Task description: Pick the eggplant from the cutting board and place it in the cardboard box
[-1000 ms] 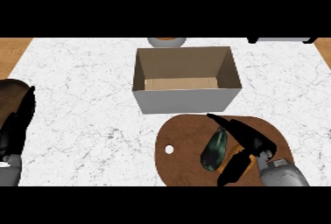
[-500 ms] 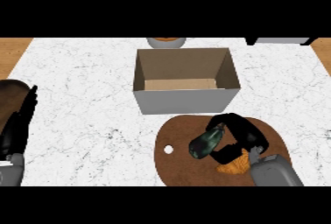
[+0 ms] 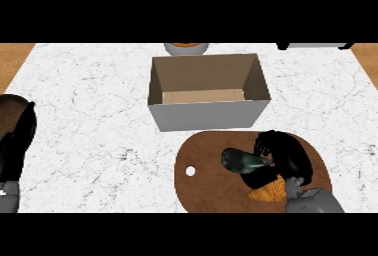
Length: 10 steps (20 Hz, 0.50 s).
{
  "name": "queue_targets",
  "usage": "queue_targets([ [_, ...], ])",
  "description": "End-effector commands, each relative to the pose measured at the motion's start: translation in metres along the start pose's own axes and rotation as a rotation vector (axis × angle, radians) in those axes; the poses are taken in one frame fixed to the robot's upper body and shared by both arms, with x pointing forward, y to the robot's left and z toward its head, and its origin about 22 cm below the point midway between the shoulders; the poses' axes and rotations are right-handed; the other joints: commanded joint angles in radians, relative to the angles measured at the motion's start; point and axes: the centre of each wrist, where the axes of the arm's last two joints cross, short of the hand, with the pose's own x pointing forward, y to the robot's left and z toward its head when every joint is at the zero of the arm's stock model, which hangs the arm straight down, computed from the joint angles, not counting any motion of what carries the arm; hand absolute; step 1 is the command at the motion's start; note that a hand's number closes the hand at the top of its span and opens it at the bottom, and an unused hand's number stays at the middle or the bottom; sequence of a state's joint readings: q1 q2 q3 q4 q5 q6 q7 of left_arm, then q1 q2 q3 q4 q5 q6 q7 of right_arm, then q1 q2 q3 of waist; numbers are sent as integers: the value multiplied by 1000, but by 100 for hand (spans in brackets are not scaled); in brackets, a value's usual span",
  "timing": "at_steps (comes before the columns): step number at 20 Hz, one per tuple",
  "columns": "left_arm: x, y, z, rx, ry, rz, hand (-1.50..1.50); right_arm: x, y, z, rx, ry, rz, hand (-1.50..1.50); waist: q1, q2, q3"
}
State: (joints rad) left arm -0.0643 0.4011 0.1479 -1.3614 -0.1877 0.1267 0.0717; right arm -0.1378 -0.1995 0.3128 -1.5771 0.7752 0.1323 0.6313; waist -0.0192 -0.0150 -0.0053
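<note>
1. While the right hand curls over the eggplant, its black fingers wrap round the right-hand end of that dark green vegetable, and only the left part of it shows
2. Beneath both lies the cutting board, an oval brown wooden slab with a small white hole near its left edge; the eggplant sits over the board's right half, and whether it touches the wood or hangs just clear of it cannot be told
3. Just below the eggplant, still over the board, an orange object shows against the wrist; its kind cannot be made out
4. Directly above the board, toward the far side of the worktop, stands the cardboard box, open at the top, with nothing seen inside; its near wall is just beside the board's upper rim
5. Beyond the box, at the far edge of the worktop, part of a grey bowl with something orange in it peeks into view
6. Far to the left of the board, the left hand rests at the view's edge, its fingers straight and lying together, holding nothing
7. White marbled stone covers the worktop, with a wooden border at its left and right ends
</note>
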Motion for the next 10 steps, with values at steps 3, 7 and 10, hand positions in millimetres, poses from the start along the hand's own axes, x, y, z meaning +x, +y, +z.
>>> queue_targets([
  [3,-18,-1,13,18,33,-10,0,-18,-3,40,-331,298,94,150,-36,-8,0],
  [7,-7,-5,1,26,25,4,0,4,-17,90,-484,320,136,150,-35,0,1],
  [10,-4,-1,-1,6,22,-5,0,22,-42,120,-656,259,148,150,-27,2,1],
])
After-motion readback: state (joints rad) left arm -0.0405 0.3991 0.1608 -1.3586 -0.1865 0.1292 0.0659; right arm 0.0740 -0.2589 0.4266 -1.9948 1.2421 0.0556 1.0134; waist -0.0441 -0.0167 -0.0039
